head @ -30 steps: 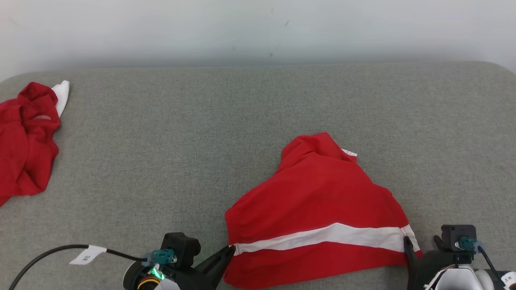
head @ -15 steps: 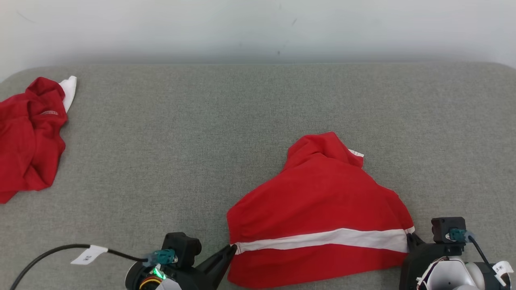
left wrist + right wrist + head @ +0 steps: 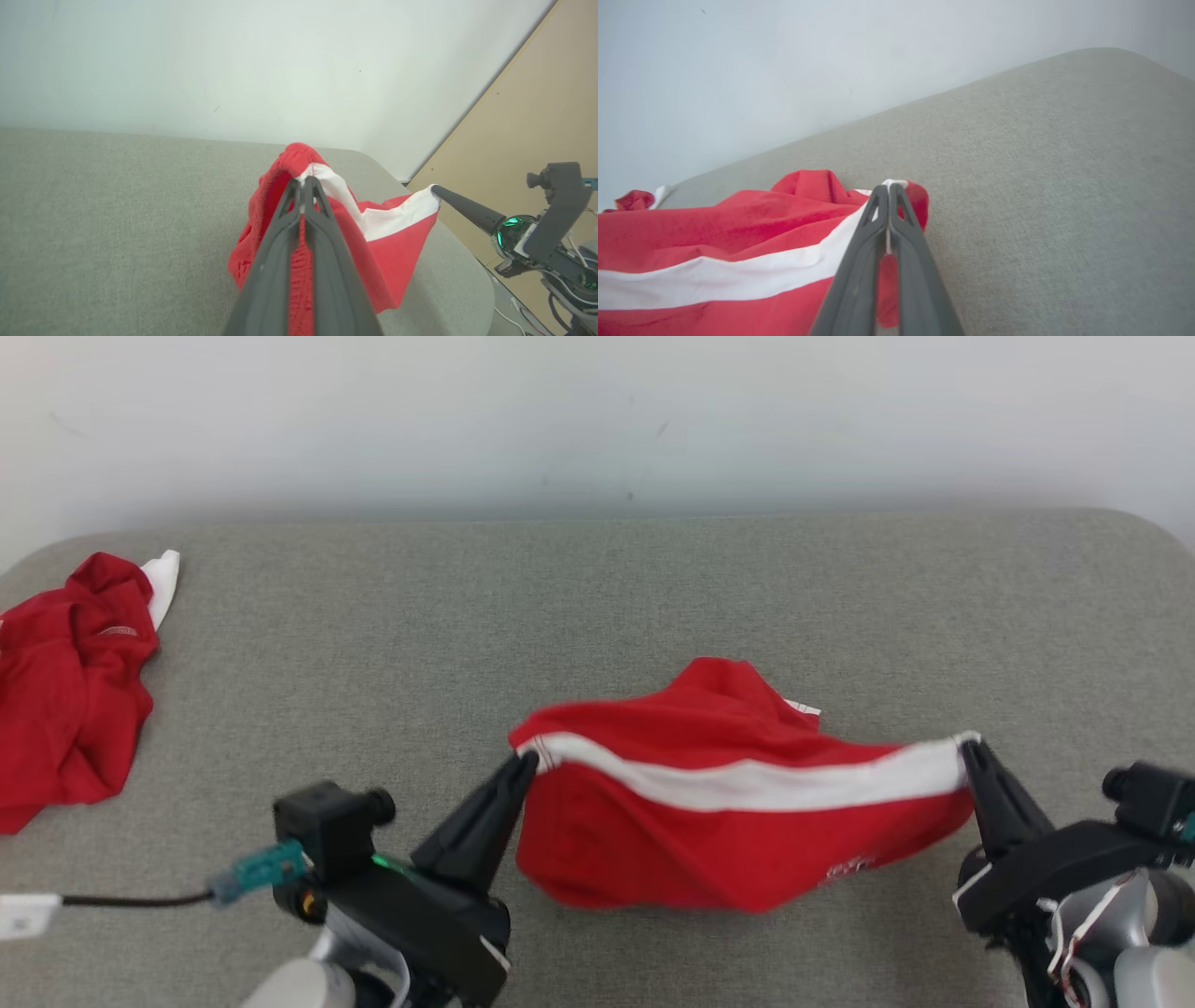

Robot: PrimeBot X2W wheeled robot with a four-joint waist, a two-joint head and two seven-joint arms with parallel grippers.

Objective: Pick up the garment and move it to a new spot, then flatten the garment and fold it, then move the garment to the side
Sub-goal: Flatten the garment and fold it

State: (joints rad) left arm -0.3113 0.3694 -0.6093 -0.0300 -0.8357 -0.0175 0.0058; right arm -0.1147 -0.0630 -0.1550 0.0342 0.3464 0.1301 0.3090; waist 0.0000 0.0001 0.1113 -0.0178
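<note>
TWO-POINT LIFT: Both of my grippers hold the red garment (image 3: 728, 831) by the two ends of its white stripe (image 3: 747, 784). My left gripper (image 3: 525, 763) is pinched tight on the left corner and my right gripper (image 3: 967, 747) on the right one, with the cloth hanging between them in a shallow sag. Its near edge is up off the grey table (image 3: 560, 616). The hump at its back looks to rest on the table top, a little right of the middle.

I judge this to be the first step, the pick-up and carry to a new spot; flattening, folding and setting aside are not yet done. As I read it, the next move calls for both arms to travel together at an even height, the stripe taut enough that neither corner slips. Then the cloth should go down far edge first so that it spreads.

Open room is generous. Bare table lies ahead as far as the pale wall (image 3: 597, 411) and across the wide stretch to my left. A second red heap (image 3: 70, 691) lies at the far left edge, well apart, and marks the limit on that side. To my right the table's rounded corner is near, with a wooden panel (image 3: 537, 116) beyond it, so that side offers the least room.
</note>
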